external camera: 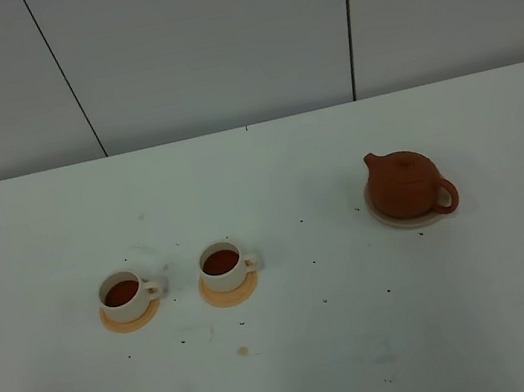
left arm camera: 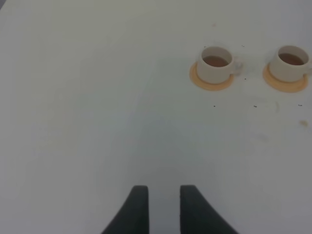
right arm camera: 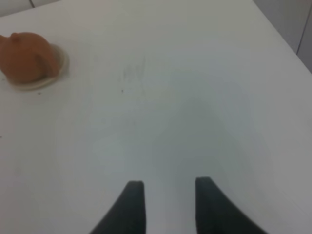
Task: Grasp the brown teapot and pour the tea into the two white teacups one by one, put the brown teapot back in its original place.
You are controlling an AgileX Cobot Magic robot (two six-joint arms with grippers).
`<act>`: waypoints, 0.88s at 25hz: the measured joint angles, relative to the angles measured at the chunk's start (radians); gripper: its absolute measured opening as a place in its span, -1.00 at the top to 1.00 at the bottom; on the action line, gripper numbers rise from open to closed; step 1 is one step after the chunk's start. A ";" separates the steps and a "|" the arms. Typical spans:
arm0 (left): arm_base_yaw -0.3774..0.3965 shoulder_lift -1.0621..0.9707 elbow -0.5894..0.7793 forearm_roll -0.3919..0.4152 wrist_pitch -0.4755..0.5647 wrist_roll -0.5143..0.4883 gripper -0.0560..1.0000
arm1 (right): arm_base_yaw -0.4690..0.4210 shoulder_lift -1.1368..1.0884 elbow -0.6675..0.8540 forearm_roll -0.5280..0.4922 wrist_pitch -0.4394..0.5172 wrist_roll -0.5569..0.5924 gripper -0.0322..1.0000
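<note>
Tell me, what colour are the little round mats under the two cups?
Orange. The coasters show best in the left wrist view, under the white teacups.

A white table (external camera: 303, 371) fills the lower two thirds of the exterior high view. Two round orange coasters (external camera: 129, 318) (external camera: 229, 290) lie side by side at lower left, apart from each other. Small dark specks (external camera: 323, 301) are scattered across the table centre. A brownish stain (external camera: 242, 351) sits just below the coasters. Grey wall panels (external camera: 205, 44) with dark vertical seams occupy the upper frame.
</note>
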 joint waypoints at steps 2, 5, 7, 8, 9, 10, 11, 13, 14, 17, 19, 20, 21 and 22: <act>0.000 0.000 0.000 0.000 0.000 0.000 0.46 | 0.000 0.000 0.000 0.000 0.000 0.000 0.46; 0.000 0.000 0.000 0.000 0.000 0.000 0.46 | 0.000 0.000 0.000 0.000 0.000 0.000 0.46; 0.000 0.000 0.000 0.000 0.000 0.000 0.46 | 0.000 0.000 0.000 0.000 0.000 0.000 0.46; 0.000 0.000 0.000 0.000 0.000 0.000 0.46 | 0.000 0.000 0.000 0.000 0.000 0.000 0.46; 0.000 0.000 0.000 0.000 0.000 0.000 0.46 | 0.000 0.000 0.000 0.000 0.000 0.000 0.46; 0.000 0.000 0.000 0.000 0.000 0.000 0.46 | 0.000 0.000 0.000 0.000 0.000 0.000 0.46; 0.000 0.000 0.000 0.000 0.000 0.000 0.46 | 0.000 0.000 0.000 0.000 0.000 0.000 0.46; 0.000 0.000 0.000 0.000 0.000 0.001 0.46 | 0.000 0.000 0.000 0.000 0.000 0.000 0.46; 0.000 0.000 0.000 0.000 0.000 0.001 0.46 | 0.000 0.000 0.000 0.000 0.000 0.000 0.46; 0.000 0.000 0.000 0.000 0.000 0.001 0.46 | 0.000 0.000 0.000 0.000 0.000 0.001 0.46; 0.000 0.000 0.000 0.000 0.000 0.001 0.46 | 0.000 0.000 0.000 0.000 0.000 0.001 0.46; 0.000 0.000 0.000 0.000 0.000 0.001 0.46 | 0.000 0.000 0.000 0.000 0.000 0.000 0.46; 0.000 0.000 0.000 0.000 0.000 0.001 0.46 | 0.000 0.000 0.000 0.000 0.000 0.000 0.46; 0.000 0.000 0.000 0.000 0.000 0.001 0.46 | 0.000 0.000 0.000 0.000 0.000 0.000 0.46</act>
